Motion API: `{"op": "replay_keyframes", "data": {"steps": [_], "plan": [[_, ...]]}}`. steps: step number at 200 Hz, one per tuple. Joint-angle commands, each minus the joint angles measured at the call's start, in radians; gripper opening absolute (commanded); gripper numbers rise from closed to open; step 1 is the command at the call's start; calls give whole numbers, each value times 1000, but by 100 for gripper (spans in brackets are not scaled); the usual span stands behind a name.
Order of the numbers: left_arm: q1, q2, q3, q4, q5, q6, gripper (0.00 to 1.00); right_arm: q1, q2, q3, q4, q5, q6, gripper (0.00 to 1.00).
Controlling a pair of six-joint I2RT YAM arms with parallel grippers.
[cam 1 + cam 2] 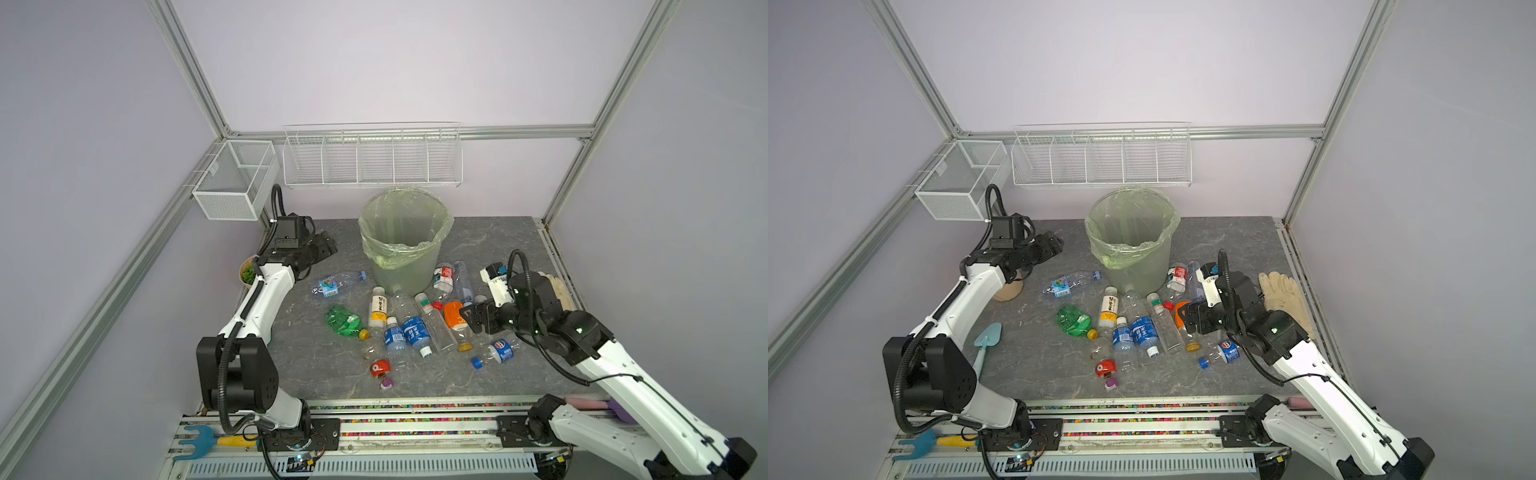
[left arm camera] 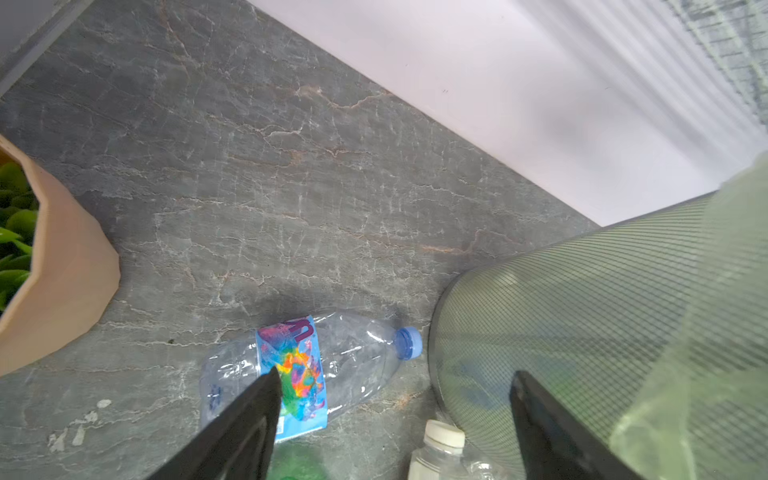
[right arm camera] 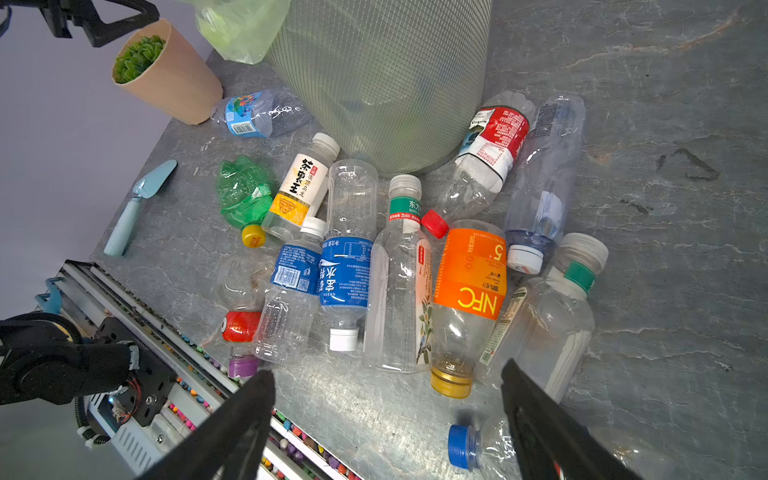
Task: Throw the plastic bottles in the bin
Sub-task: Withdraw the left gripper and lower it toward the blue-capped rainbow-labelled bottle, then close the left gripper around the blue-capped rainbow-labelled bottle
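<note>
Plastic bottles [image 1: 415, 330] are lying heaped on the bench [image 1: 498, 249] just in front of the bin [image 1: 399, 274], some touching it. Right gripper [image 3: 386, 370] is hovering over the orange-label bottle [image 3: 471, 282], jaws spread, carrying nothing. Left gripper [image 2: 395, 374] is hanging spread too, beside the bin, over a clear bottle w/ multicolour label [image 2: 299, 361]. Prob. a pick is coming: I'm suggesting closing across the orange label, not the cap, since neighbours are crowding both sides, then lifting clear of the bin's tall rim before letting go.
</note>
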Motion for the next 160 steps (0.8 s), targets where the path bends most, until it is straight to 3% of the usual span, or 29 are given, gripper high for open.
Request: {"op": "replay_keyframes", "data": {"steps": [1,33,68,134,160], "plan": [[11,52,14,-15,-15,60,85,1,-20,-31,8,-7,-6,88],[-14,137,46,-93,19,209,85,2,-29,-53,35,-25,-10,88],[-92,191,82,-170,-134,384,86,2,-27,-64,85,-62,-13,88],[-104,277,239,-338,-80,602,86,1,-109,-106,83,-54,-41,88],[-123,337,308,-432,-143,685,85,1,-120,-107,84,-48,-44,88]]}}
